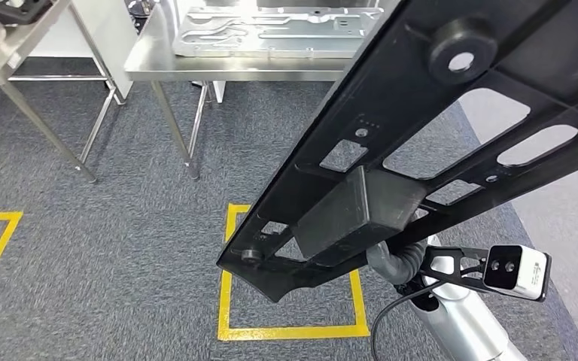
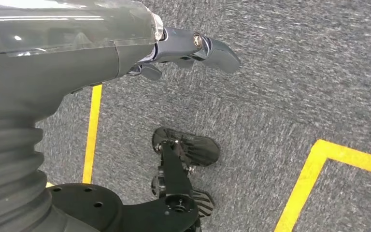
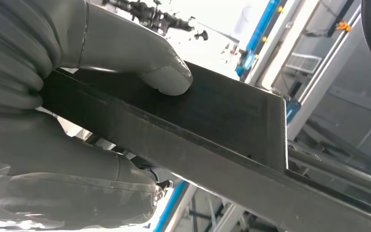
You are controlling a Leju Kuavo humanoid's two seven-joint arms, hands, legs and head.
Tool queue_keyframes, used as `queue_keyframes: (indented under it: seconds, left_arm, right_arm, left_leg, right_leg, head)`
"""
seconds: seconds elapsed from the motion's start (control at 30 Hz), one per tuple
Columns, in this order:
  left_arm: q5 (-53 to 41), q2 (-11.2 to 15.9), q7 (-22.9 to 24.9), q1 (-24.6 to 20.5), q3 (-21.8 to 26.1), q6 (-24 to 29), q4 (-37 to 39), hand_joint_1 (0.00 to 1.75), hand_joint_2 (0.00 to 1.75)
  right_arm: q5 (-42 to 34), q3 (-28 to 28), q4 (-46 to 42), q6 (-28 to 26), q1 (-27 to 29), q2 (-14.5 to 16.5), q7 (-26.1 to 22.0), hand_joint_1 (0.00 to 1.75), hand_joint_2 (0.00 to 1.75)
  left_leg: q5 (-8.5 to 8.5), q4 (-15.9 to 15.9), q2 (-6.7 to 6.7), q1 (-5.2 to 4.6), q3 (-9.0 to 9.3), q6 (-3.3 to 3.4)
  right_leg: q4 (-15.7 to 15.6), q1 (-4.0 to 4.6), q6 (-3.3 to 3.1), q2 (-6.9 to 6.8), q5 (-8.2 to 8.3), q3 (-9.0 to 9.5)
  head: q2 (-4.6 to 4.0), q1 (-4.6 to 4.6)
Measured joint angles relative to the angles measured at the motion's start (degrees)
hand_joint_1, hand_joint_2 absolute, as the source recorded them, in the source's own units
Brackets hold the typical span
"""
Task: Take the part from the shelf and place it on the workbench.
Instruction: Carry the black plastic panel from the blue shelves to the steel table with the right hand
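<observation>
From the head view, a long black part (image 1: 421, 135), a flat frame pierced with cut-outs and carrying a boxy block on its underside, slants across the picture from lower centre to the upper right corner, held up in the air above grey carpet (image 1: 120, 226) marked with yellow floor tape (image 1: 293, 329). The silver right arm (image 1: 459, 316) rises from below to meet the part's underside, a wrist camera (image 1: 517, 271) jutting out beside it; the hand itself is hidden behind the part here. Beyond, a steel workbench (image 1: 196, 64) stands on thin legs with a silver stamped metal panel (image 1: 278, 31) lying flat on its top, and a second steel table (image 1: 7, 53) stands to its left. In the left wrist view, the left hand (image 2: 174, 48) hangs over the carpet holding nothing, its dark fingers (image 2: 217, 50) loosely extended and apart, with yellow tape lines on the floor beneath. In the right wrist view, the right hand (image 3: 67, 96) grips the black part by its edge, the thick grey thumb (image 3: 149, 63) pressed on one flat face and the rest of the hand wrapped against the opposite side, blue and grey shelf framing (image 3: 270, 29) blurred behind.
</observation>
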Motion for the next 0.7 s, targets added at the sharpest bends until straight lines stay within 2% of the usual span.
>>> queue_keyframes:
  seconds: [0.07, 0.1, 0.17, 0.2, 0.23, 0.27, 0.3, 0.37, 0.43, 0.5, 0.57, 0.6, 0.63, 0.7]
  left_arm:
    - [0.0, 0.0, 0.0, 0.0, 0.0, 0.0, 0.0, 0.0, 1.75]
    - [0.1, 0.0, -0.1, 0.0, 0.0, -0.1, 0.0, 0.0, 1.75]
    - [0.3, 0.1, -0.2, 0.1, 0.0, -0.8, 0.0, 0.0, 1.75]
    - [0.4, 0.1, -0.3, 0.2, 0.0, -1.1, 0.0, 0.0, 1.75]
    - [0.5, 0.1, -0.3, 0.3, 0.0, -1.4, 0.0, 0.0, 1.75]
    - [0.6, 0.1, -0.4, 0.4, 0.0, -1.6, 0.0, 0.0, 1.75]
    - [0.6, 0.2, -0.5, 0.5, 0.0, -1.7, 0.0, 0.0, 1.75]
    - [0.7, 0.2, -0.6, 0.4, 0.0, -1.8, 0.0, 0.0, 1.75]
    - [0.7, 0.3, -0.7, 0.3, 0.0, -1.9, 0.0, 0.0, 1.75]
    - [0.7, 0.4, -0.8, 0.3, 0.0, -1.9, 0.0, 0.0, 1.75]
    - [0.7, 0.4, -0.8, 0.3, 0.0, -1.9, 0.0, 0.0, 1.75]
    - [0.7, 0.4, -0.9, 0.2, 0.0, -2.0, 0.0, 0.0, 1.75]
    - [0.7, 0.5, -0.9, 0.2, 0.0, -2.0, 0.0, 0.0, 1.75]
    - [0.7, 0.5, -0.9, 0.2, 0.0, -2.1, 0.0, 0.0, 1.75]
  right_arm:
    - [0.0, 0.0, 0.0, 0.0, 0.0, 0.0, 0.0, 1.75, 1.75]
    - [0.3, -0.1, -0.1, 0.1, 0.1, 0.0, -0.1, 1.75, 1.75]
    - [1.3, -0.3, -0.2, 0.2, 0.1, 0.0, -0.4, 1.75, 1.75]
    - [1.9, -0.4, -0.3, 0.3, 0.0, 0.0, -0.5, 1.75, 1.75]
    - [2.2, -0.3, -0.3, 0.3, 0.0, 0.1, -0.6, 1.75, 1.75]
    - [2.4, -0.3, -0.3, 0.3, 0.1, 0.1, -0.6, 1.75, 1.75]
    - [2.5, -0.3, -0.3, 0.3, 0.1, 0.1, -0.6, 1.75, 1.75]
    - [2.6, -0.3, -0.3, 0.3, 0.1, 0.1, -0.6, 1.75, 1.75]
    - [2.6, -0.3, -0.4, 0.3, 0.0, 0.1, -0.6, 1.75, 1.75]
    - [2.6, -0.4, -0.4, 0.3, 0.0, 0.1, -0.7, 1.75, 1.75]
    - [2.2, -0.5, -0.4, 0.2, -0.1, 0.0, -0.7, 1.75, 1.75]
    - [1.9, -0.5, -0.4, 0.2, -0.3, -0.1, -0.8, 1.75, 1.75]
    - [1.6, -0.6, -0.4, 0.2, -0.6, -0.2, -0.9, 1.75, 1.75]
    - [1.0, -0.8, -0.3, 0.1, -1.1, -0.5, -1.0, 1.75, 1.75]
  left_leg:
    - [-0.03, 0.0, 0.17, -0.03, 0.07, -0.12]
    - [-0.53, 0.4, -0.34, 0.07, 0.07, -0.46]
    - [-4.04, 6.3, -2.79, 0.33, -2.41, -1.14]
    - [-6.19, 10.9, -4.2, 0.47, -4.54, -1.45]
    - [-7.66, 15.1, -4.97, 0.49, -6.79, -1.47]
    - [-7.6, 16.9, -5.14, 0.49, -7.99, -1.45]
    - [-6.4, 16.4, -5.18, 0.49, -8.12, -1.35]
    - [-1.96, 9.6, -5.28, 0.48, -5.47, -0.89]
    - [0.6, 2.8, -5.53, 0.27, -2.57, -0.27]
    - [0.59, 0.6, -5.69, -0.01, -1.76, 0.44]
    - [0.7, 0.2, -5.65, -0.01, -1.26, 1.22]
    - [0.73, 0.0, -5.61, 0.06, -0.93, 1.58]
    - [0.74, -0.1, -5.55, 0.1, -0.59, 1.85]
    - [0.57, -0.1, -5.46, 0.09, -0.38, 2.17]
  right_leg:
    - [0.0, 0.05, -0.09, 0.2, -0.04, -0.04]
    - [-0.1, -0.05, -0.47, 0.74, 0.06, 0.01]
    - [-0.5, -0.17, -1.56, 2.2, 0.22, 0.12]
    - [-0.6, -0.21, -2.11, 3.04, 0.27, 0.2]
    - [-0.6, -0.1, -2.35, 3.57, 0.17, 0.23]
    - [-0.6, 0.0, -2.42, 4.03, 0.06, 0.31]
    - [-0.6, 0.07, -2.41, 4.43, -0.08, 0.46]
    - [-0.5, 0.13, -2.18, 5.0, -0.41, 0.94]
    - [-0.3, 0.3, -1.67, 5.4, -0.77, 1.23]
    - [0.0, 0.38, -0.93, 5.61, -0.66, 1.28]
    - [0.7, 0.2, -0.2, 5.47, -0.57, 1.21]
    - [1.9, 0.15, 0.09, 5.17, -1.11, 0.72]
    - [3.9, 0.05, 0.31, 4.85, -2.27, -0.28]
    - [10.6, -0.12, 0.76, 4.34, -5.51, -4.05]
  head:
    - [0.0, 0.0]
    - [0.0, 0.0]
    - [0.0, 0.0]
    - [0.0, 0.0]
    - [0.0, 0.0]
    - [0.0, 0.0]
    - [0.0, 0.0]
    - [0.0, 0.0]
    - [0.0, 0.0]
    - [0.0, 0.0]
    - [0.0, 0.01]
    - [0.0, 0.01]
    - [0.0, 0.01]
    - [0.0, 0.0]
